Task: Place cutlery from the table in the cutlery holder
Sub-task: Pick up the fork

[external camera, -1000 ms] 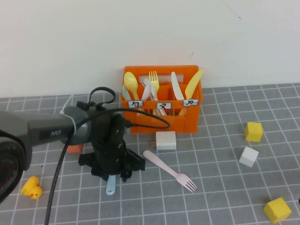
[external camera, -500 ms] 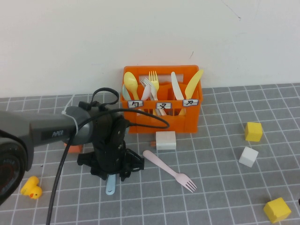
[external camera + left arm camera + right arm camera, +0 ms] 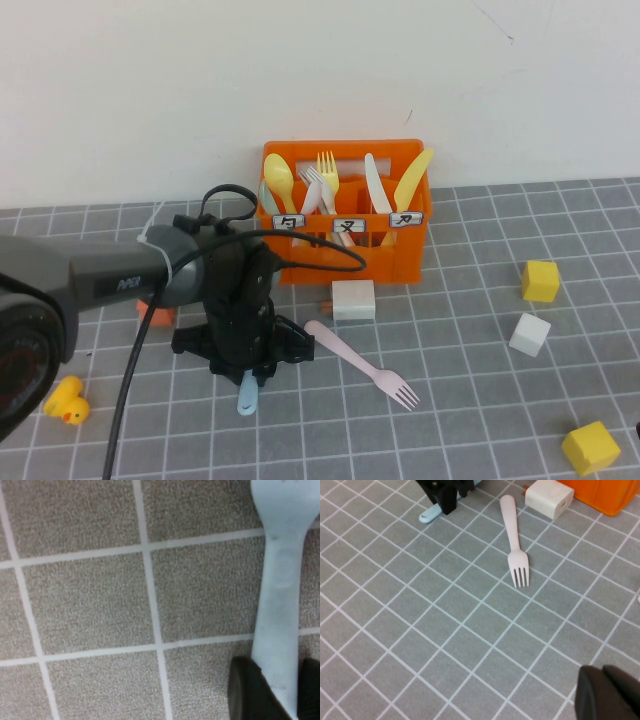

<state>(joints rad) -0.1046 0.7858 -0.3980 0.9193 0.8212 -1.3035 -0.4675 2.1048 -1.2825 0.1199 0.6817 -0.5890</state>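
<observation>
Your table [image 3: 480,420] is a grey gridded surface. The cutlery holder [image 3: 345,255], an orange crate, stands at the table's far edge against the wall, already holding yellow and white cutlery upright.

Your left gripper [image 3: 243,372] is low over the table, toward the left edge and nearer than the crate. In the left wrist view its dark fingertips [image 3: 252,690] sit on either side of the light blue fork [image 3: 280,605] handle, clenched on it. From above, only the fork's rounded end shows below the wrist, pointing toward the near edge; the long axis runs near edge to far edge.

The pale pink fork [image 3: 362,363] lies flat in front of the crate, diagonal, tines toward the near right corner.

Your right gripper [image 3: 607,695] hovers near the right edge, its fingers pressed together, holding nothing.

Against one second ago, the left gripper and blue fork have shifted slightly rightward; the pink fork lies unchanged.
</observation>
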